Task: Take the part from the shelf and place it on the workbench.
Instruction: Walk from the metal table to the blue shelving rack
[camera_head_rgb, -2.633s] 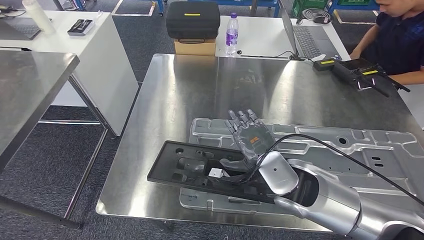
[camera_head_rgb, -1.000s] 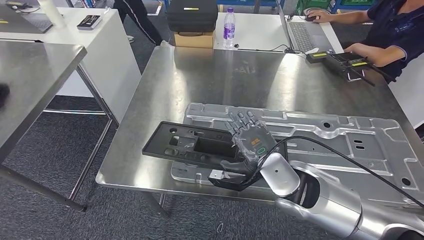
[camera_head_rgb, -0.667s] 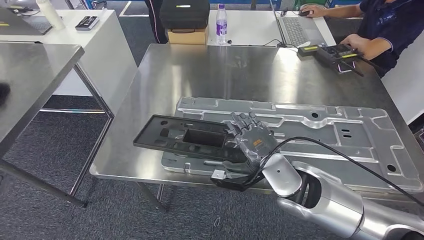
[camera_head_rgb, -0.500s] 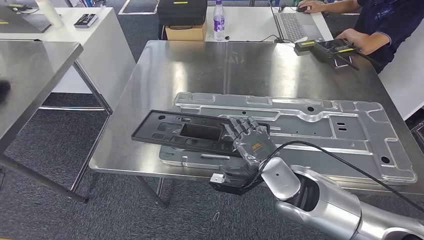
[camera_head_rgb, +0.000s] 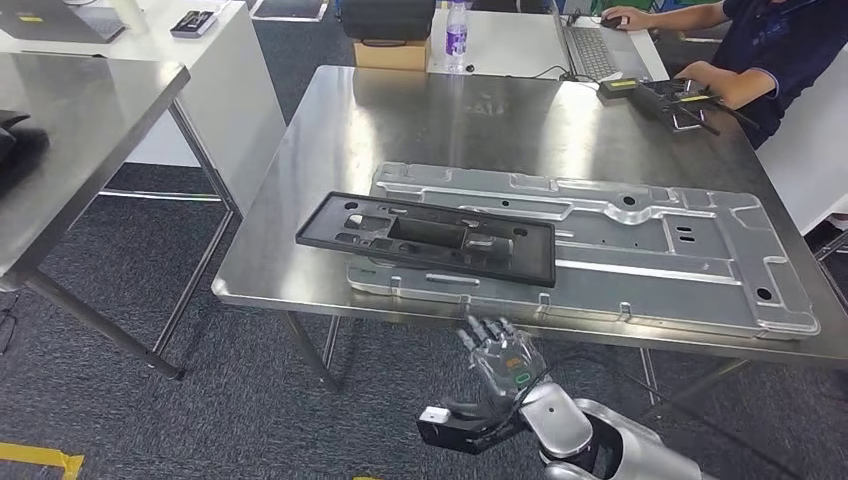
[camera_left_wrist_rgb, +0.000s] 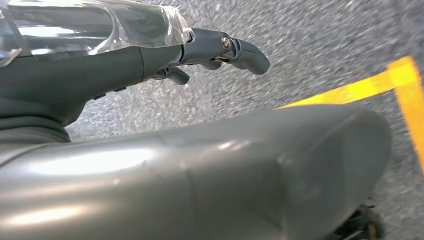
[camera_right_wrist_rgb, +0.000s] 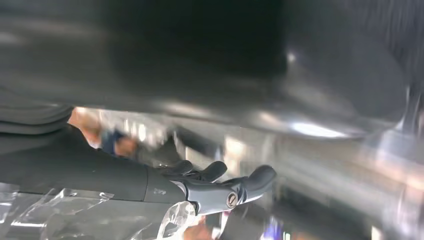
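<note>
- The black part (camera_head_rgb: 430, 238) is seen lying flat on the workbench (camera_head_rgb: 330, 150), resting partly on top of a big silver stamped panel (camera_head_rgb: 650, 245), with its left end sticking out over bare tabletop.
- The right hand (camera_head_rgb: 500, 360) is held out in front of the bench edge, below the tabletop, well apart from the part. Its fingers are spread and pointing up, and nothing is gripped.
- In the right wrist view that hand (camera_right_wrist_rgb: 210, 187) is shown again with the fingers only loosely curved; the rest is pretty blurry.
- The left hand (camera_left_wrist_rgb: 200, 50) is seen over grey carpet next to a yellow floor line (camera_left_wrist_rgb: 370, 85). The fingers are bent in a bit, and nothing is seen in them, and the hand is fully open.
- A person (camera_head_rgb: 770, 40) is seated at the far right with a black controller (camera_head_rgb: 665, 98) on the bench corner.
- A bottle (camera_head_rgb: 457, 25) is seen on the white table behind.
</note>
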